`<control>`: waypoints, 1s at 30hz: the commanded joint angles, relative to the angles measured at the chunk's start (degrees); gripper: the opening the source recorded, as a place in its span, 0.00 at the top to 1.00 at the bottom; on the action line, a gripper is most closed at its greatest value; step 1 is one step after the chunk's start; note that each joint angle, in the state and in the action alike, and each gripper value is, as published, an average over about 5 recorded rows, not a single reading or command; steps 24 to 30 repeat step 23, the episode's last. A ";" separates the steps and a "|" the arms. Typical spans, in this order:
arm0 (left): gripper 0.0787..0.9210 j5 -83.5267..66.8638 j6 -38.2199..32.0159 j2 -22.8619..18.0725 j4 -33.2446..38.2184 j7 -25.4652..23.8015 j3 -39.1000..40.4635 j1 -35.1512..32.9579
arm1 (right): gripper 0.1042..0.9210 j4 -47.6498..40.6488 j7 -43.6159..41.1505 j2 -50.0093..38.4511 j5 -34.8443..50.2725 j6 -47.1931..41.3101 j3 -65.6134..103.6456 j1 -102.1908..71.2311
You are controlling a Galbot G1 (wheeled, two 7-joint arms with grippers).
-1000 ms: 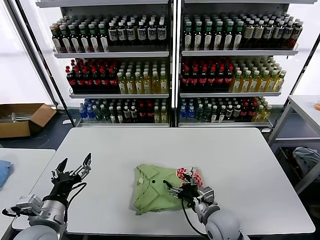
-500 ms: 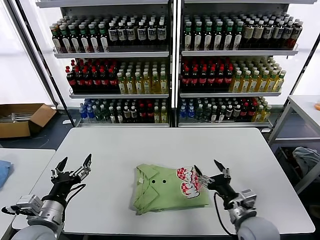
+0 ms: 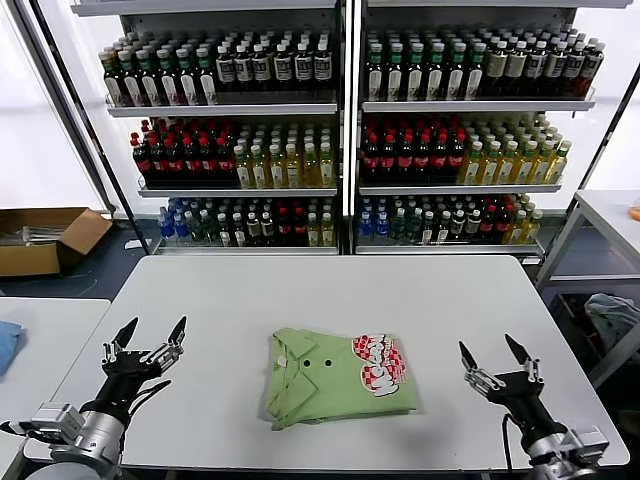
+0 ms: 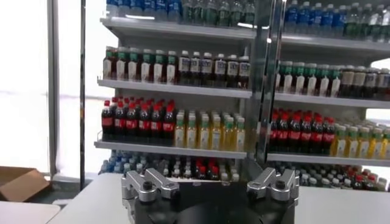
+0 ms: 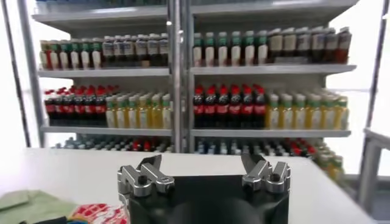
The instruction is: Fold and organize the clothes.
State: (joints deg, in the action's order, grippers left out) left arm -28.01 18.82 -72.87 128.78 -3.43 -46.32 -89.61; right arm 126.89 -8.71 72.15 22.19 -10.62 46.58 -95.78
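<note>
Shirt [image 3: 335, 378], light green with a red-and-white print, is laid folded into a compact bundle at the near middle of the white tabletop [image 3: 300, 290], collar turned to the left. The left tool [image 3: 146, 342] and right tool [image 3: 497, 364] are held wide open and empty on either side, well apart from it, presumably to leave the fold undisturbed.
</note>
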 commanded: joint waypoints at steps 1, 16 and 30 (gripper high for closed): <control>0.12 4.97 -2.90 -1.04 -1.08 -8.72 -3.16 -2.19 | 0.12 3.18 -1.84 2.75 -1.37 2.55 5.83 -7.23; 0.12 8.08 -7.46 -4.96 -1.32 -16.39 -11.15 -4.96 | 0.12 3.13 -6.26 1.85 -0.99 2.48 5.55 -9.15; 0.12 8.07 -7.54 -5.17 -1.82 -17.27 -12.88 -5.10 | 0.12 2.82 -6.39 2.17 -0.86 2.97 5.69 -10.83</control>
